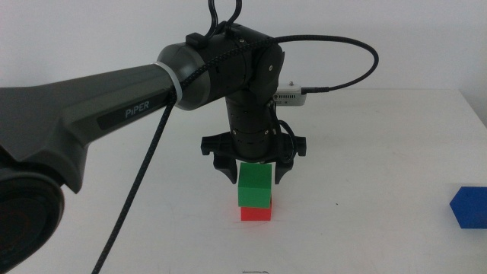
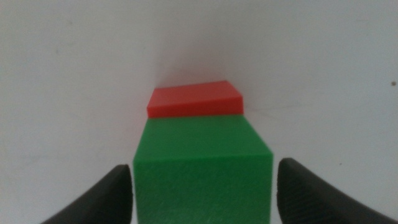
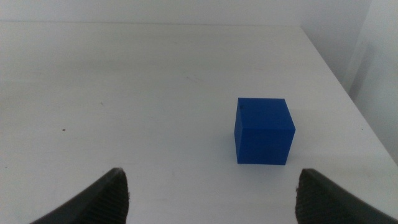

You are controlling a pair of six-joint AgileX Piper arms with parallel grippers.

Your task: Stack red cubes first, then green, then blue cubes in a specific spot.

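The green cube (image 1: 255, 186) rests on the red cube (image 1: 256, 214) near the middle of the table, its edges slightly off the red one's. My left gripper (image 1: 253, 178) hangs straight down over the stack, open, with a finger on each side of the green cube (image 2: 203, 168) and a thin gap at both faces. The left wrist view shows the red cube (image 2: 194, 99) peeking out beneath. The blue cube (image 1: 470, 207) sits alone at the table's right edge. My right gripper (image 3: 211, 193) is open, low over the table, with the blue cube (image 3: 263, 129) a short way ahead of it.
The left arm's grey link and black cable (image 1: 137, 190) cross the left half of the middle view. The table's right edge (image 3: 348, 93) runs close to the blue cube.
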